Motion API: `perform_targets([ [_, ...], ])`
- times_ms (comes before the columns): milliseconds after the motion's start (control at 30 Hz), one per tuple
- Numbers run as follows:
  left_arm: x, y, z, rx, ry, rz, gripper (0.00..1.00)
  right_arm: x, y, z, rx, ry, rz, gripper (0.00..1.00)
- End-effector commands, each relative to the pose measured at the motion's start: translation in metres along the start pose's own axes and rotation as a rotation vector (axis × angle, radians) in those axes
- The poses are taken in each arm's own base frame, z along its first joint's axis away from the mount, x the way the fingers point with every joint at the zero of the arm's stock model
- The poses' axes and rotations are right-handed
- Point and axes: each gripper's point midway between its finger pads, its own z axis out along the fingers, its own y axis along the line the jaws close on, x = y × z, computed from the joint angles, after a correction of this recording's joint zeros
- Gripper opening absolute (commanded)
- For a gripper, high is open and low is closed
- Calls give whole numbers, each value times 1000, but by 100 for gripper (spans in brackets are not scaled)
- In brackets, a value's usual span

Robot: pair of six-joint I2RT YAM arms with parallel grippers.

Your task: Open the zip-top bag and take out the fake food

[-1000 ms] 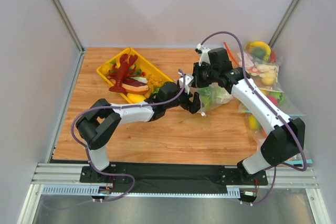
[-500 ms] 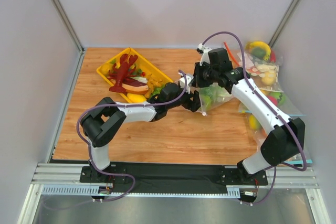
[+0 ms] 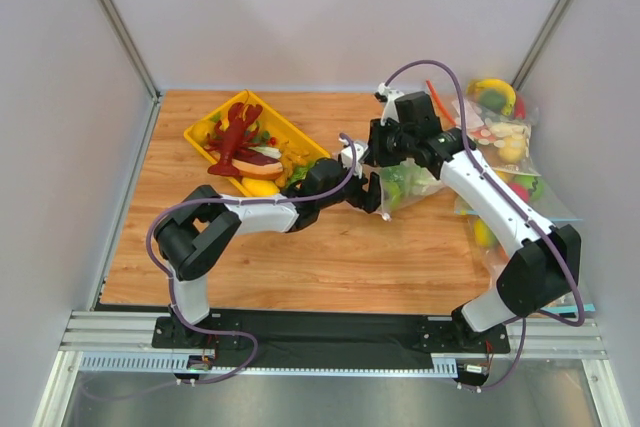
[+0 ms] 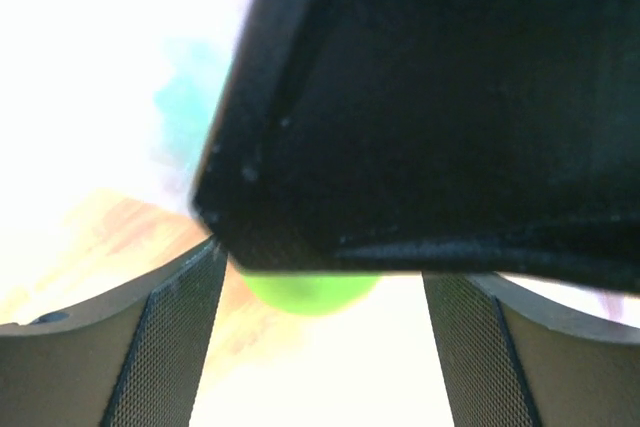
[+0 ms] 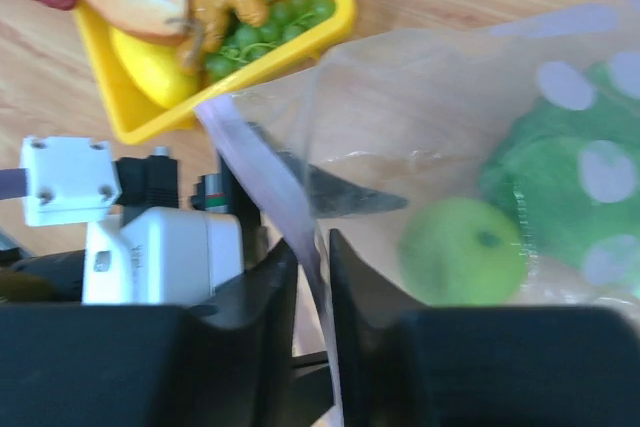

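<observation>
The zip-top bag (image 3: 415,185) lies mid-table with its mouth facing left. Inside it are the lettuce head (image 5: 560,187) and the small green fruit (image 5: 462,252). My right gripper (image 5: 308,257) is shut on the bag's pale zip strip (image 5: 260,162) and holds that edge up; it shows in the top view (image 3: 382,152) too. My left gripper (image 3: 377,197) is open at the bag's mouth, one finger inside. In the left wrist view the green fruit (image 4: 305,292) sits just ahead, between the spread fingers (image 4: 170,337). The red lobster (image 3: 235,137) lies in the yellow tray (image 3: 200,132).
The yellow tray (image 5: 335,7) also holds a toy hot dog (image 3: 258,162), yellow fruit (image 5: 150,67) and green grapes (image 5: 265,27), close left of the bag. More filled clear bags (image 3: 500,127) are stacked along the right wall. White walls enclose the table.
My left arm's elbow has shifted a little and its gripper stays at the bag's mouth. My right gripper keeps its hold on the zip strip.
</observation>
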Motion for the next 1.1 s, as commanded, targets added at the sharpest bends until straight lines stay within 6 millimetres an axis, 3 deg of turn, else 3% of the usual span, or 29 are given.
perform_targets([
  [0,74,4,-7,0,207,-23,85,-28,49,-18,-108,-110,-118,25],
  [67,79,6,-11,-1,210,-26,85,-29,34,-23,-33,-116,-136,42],
  [100,78,4,-10,11,198,-27,86,-34,21,-26,35,-137,-132,46],
  [333,85,3,-8,43,193,-53,86,-51,-14,-58,130,-232,-83,61],
  [467,88,6,-12,47,186,-69,86,-50,-36,-69,170,-259,-48,67],
  [633,84,4,-14,71,161,-84,87,-23,-82,-40,234,-170,38,67],
  [833,76,0,-12,95,131,-85,87,4,-115,-4,270,-87,91,66],
  [1067,62,-5,-8,121,95,-90,88,38,-154,31,355,26,142,55],
])
